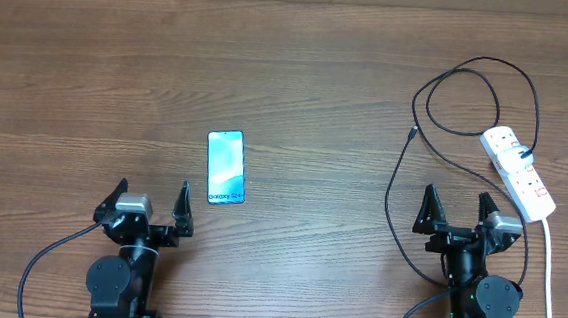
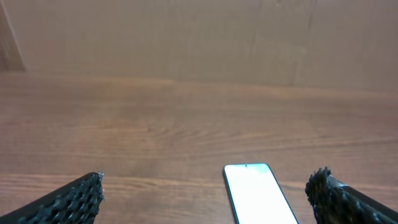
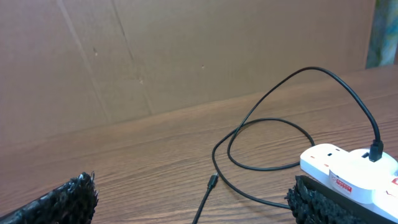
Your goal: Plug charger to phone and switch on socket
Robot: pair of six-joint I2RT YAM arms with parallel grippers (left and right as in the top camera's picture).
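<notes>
Currently both arms sit at the near edge of the wooden table [image 1: 300,70], one at each side. The left gripper [image 1: 153,188] has its jaws spread wide and holds nothing. The phone [image 1: 225,167] lies flat just beyond it and slightly to its right, screen up and lit, long side running away from the robot. In the left wrist view the phone's far end shows between the two dark fingers [image 2: 74,200], closer to the right one and touching neither.

The right gripper [image 1: 456,196] is also wide open and empty. The socket [image 1: 519,172] lies beyond it and to its right, set at a slant, with its thick white lead [image 1: 549,268] running back toward the near edge. The charger [image 1: 392,187] has its white plug [image 1: 525,154] seated in an outlet near the strip's far end. From there the thin cable arcs away, loops across the wood and trails back past the right arm's base. Its small connector [image 1: 411,136] rests on the table to the left of the socket, well apart from the phone. The right wrist view shows that connector [image 3: 212,182] lying free between the fingers [image 3: 68,200]. The red-marked switches are too small to read, so their position cannot be told. A brown cardboard wall [image 3: 186,56] stands behind the table.
</notes>
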